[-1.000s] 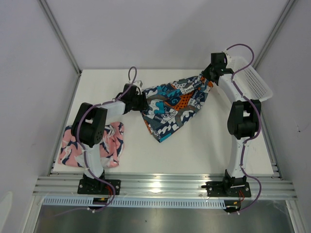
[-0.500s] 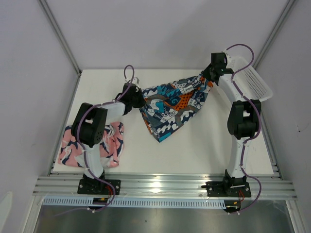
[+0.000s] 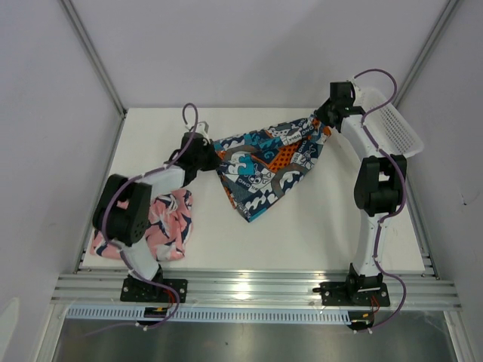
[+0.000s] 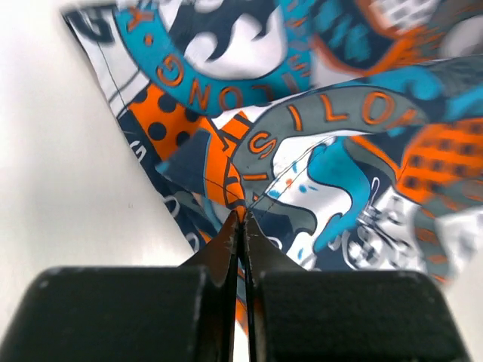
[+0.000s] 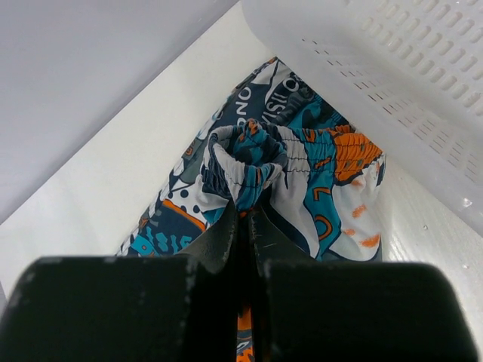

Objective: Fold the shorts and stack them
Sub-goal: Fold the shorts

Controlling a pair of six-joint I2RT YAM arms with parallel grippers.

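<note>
Both grippers are holding the patterned shorts [image 3: 264,170] above the far half of the bench [image 3: 317,226]. The left gripper [image 4: 241,215] is pinching a seam; the right gripper [image 5: 245,211] is clamping the gathered waistband beside the basket [image 3: 392,128]. The blue, teal and orange fabric is sagging to a point, apparently light and limp, so corners and waistband look the surest holds. The pink shorts [image 3: 175,222] are lying crumpled near the left arm.
</note>
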